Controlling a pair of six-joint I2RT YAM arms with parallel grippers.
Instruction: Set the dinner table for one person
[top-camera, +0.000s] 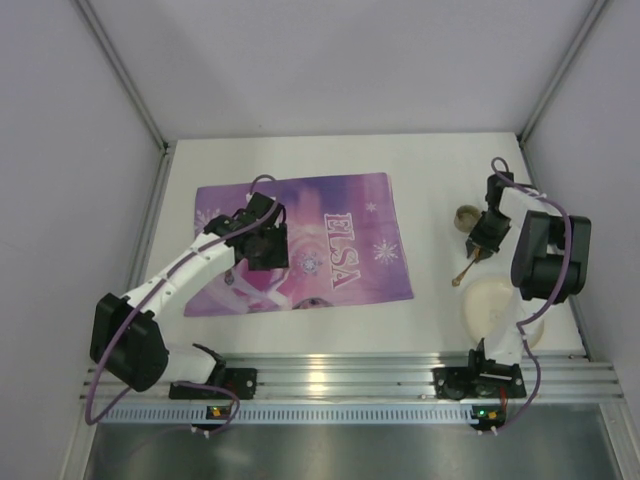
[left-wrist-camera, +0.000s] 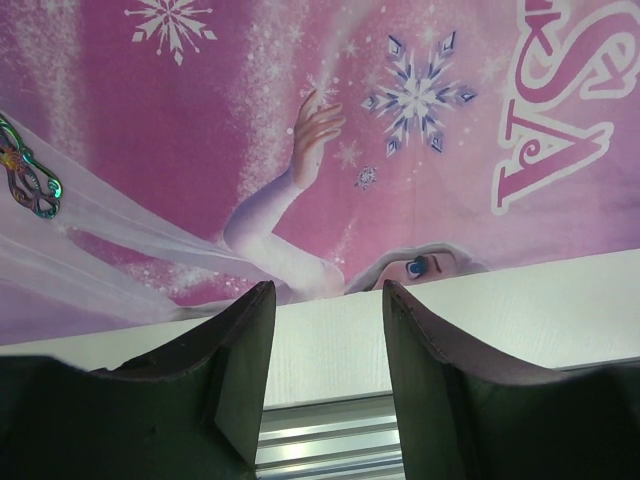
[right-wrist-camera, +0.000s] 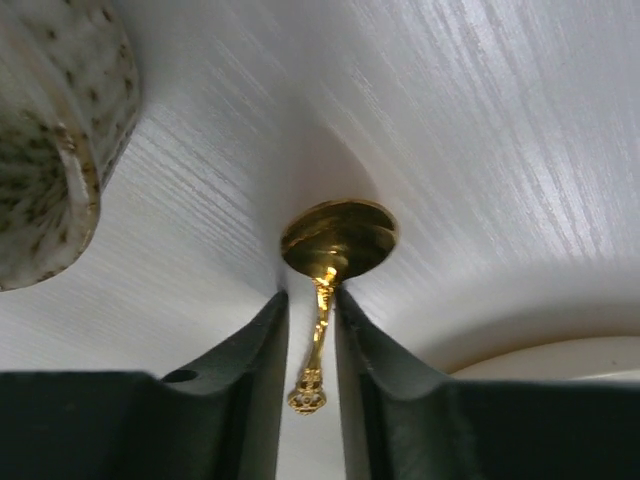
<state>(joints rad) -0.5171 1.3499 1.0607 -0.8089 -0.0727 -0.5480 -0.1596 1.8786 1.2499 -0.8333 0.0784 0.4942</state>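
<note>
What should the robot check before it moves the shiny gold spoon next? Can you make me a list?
1. Right fingers closed around the handle of the gold metal spoon: not yet, they are still closing.
2. Spoon lifted off the white dinner table: cannot tell.
3. Speckled ceramic cup apart from the spoon: ok.
4. Round cream plate on the purple ELSA placemat: not ok. It sits on the bare table beside the right arm.
5. Left fingers open and holding nothing: ok.
6. Path to the placemat free: probably not ok, since the left fingers hover over it.
</note>
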